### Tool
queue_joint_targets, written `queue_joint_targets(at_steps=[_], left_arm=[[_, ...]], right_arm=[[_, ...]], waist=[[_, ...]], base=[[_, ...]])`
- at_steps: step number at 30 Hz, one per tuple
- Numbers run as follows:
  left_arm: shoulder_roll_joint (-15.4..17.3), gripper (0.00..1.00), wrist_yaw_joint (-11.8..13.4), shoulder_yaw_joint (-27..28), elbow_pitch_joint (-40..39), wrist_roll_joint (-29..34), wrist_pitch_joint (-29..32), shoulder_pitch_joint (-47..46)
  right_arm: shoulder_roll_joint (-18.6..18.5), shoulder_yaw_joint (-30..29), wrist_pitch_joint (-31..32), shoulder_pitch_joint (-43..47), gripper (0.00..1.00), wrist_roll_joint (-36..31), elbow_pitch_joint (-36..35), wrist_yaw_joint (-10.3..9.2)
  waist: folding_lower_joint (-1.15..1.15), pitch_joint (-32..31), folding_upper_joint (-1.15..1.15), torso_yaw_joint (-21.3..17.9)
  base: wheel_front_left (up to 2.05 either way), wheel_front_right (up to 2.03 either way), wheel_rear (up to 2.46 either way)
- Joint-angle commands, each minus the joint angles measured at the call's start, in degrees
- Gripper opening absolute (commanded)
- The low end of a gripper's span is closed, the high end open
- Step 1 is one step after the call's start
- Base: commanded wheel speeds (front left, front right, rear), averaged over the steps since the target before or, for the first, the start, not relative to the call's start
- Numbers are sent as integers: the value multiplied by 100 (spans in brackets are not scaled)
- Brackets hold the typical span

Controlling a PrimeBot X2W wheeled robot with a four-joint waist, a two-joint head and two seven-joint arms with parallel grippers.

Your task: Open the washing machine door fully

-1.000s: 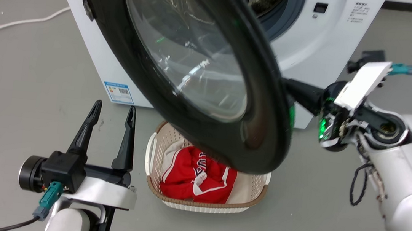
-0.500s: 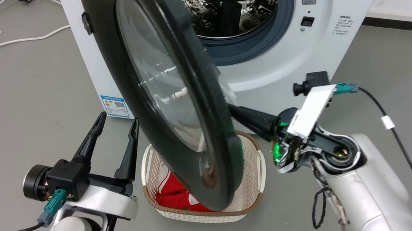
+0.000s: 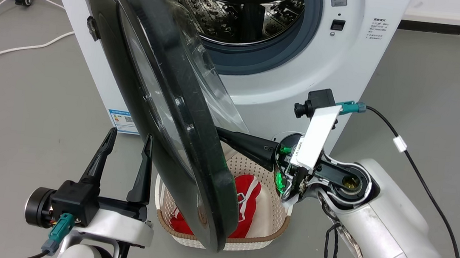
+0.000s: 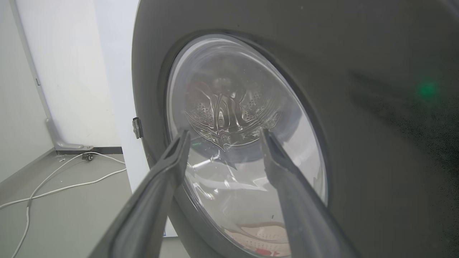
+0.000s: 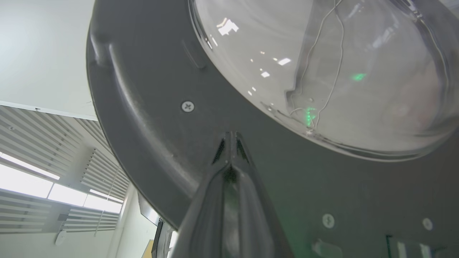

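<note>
The right gripper [image 5: 231,139] has its two long dark fingers pressed together with nothing between them, and their tips bear on the inner face of the large round glossy black washing machine door [image 3: 207,186], just below its bulging clear glass bowl [image 5: 322,71]. The door stands roughly half open, nearly edge-on in the head view, hinged at the left side of the big white boxy washing machine [image 3: 338,72]. It hangs above the cream perforated laundry basket [image 3: 277,211], which holds a red garment [image 3: 249,193]. The likely trouble is slippage. The tips form one narrow point on smooth moulded plastic, so as the door's angle changes they may skate toward the rounded glass or off the rim, leaving the door free to drift back. The left gripper [image 3: 129,135] is spread wide and empty, and it points at the door's outer face from close by. A wider swing may knock the door against those fingers. The perforated steel drum [image 3: 234,9] gleams inside a matte grey-blue rubber ring [image 3: 305,38].
</note>
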Motion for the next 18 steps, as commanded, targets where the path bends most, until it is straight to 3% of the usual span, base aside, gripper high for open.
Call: queue_joint_targets(at_steps=[1,17,18], left_arm=[[-4,100,16,20,8,-3,-14,61],[-4,100,112,55,40,-13,-14,257],[-3,100,113,56,43,-10,-14,268]], right_arm=[[35,-5,-85,133,0,42,-70,0],[-472,-1120,-2463,1413,0,55,-806,0],[-515,-1164,-2588,1529,21,14,-874,0]], waist=[[1,-16,0,-9],[1,-247,0,-142],[1,-255,0,-147]], base=[[0,0,0],[0,0,0],[0,0,0]])
